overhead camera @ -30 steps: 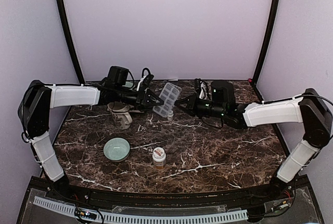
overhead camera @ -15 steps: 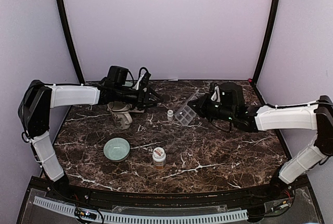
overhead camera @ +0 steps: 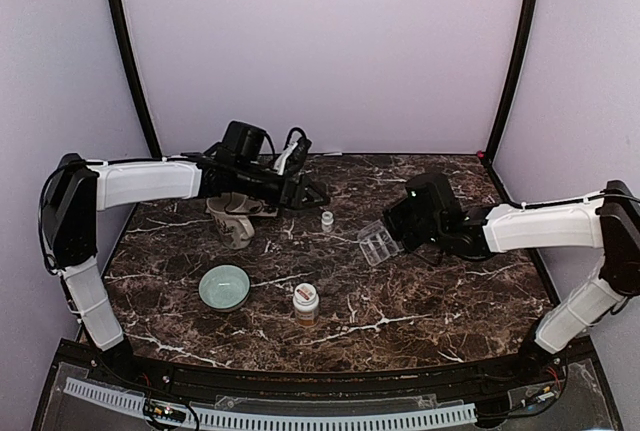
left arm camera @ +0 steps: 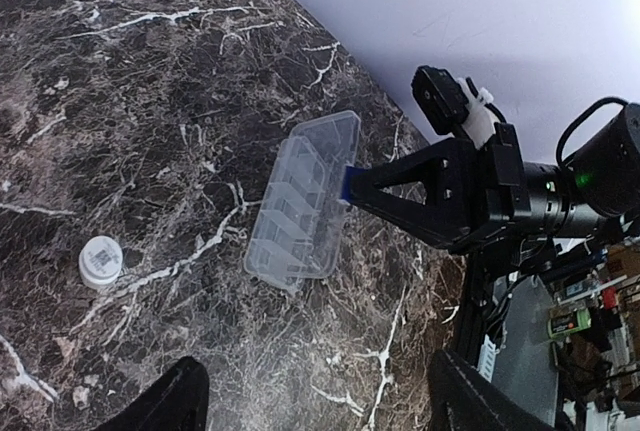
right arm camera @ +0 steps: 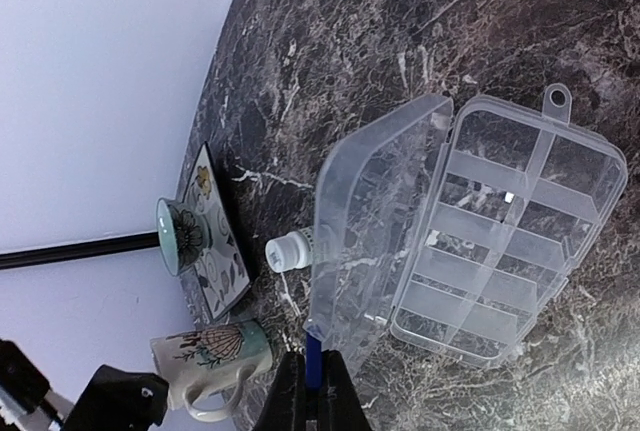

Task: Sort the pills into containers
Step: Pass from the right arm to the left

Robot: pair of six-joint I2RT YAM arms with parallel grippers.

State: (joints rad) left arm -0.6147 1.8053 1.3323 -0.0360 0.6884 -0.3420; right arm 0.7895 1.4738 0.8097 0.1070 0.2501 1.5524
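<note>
Top view, near to far. Nearest the arm bases, on the dark marble table [overhead camera: 420,301], stands an orange-labelled pill bottle [overhead camera: 306,301] with a white cap. A pale green bowl [overhead camera: 224,286] sits just to its left.

Right of centre hangs the clear pill-organiser box [overhead camera: 378,243]. In the right wrist view its divided base [right arm camera: 500,241] appears to hang above the table, with the hinged lid [right arm camera: 372,231] swung up and open. The right gripper [overhead camera: 390,229] is closed tight on the free edge of that lid, its blue-padded fingertips [right arm camera: 312,361] pinching the plastic. The left wrist view shows the same grip from the opposite side [left arm camera: 347,183].

Beyond and to the left of the box, apart from it, stands a small white-capped bottle [overhead camera: 327,219], upright. A shell-patterned mug [overhead camera: 235,223] stands farther left, beneath the left arm.

The left gripper [overhead camera: 316,197] hangs above the table behind the small bottle. Its fingers [left arm camera: 165,403] are spread wide and hold nothing, and they touch neither the bottle nor the box.
</note>
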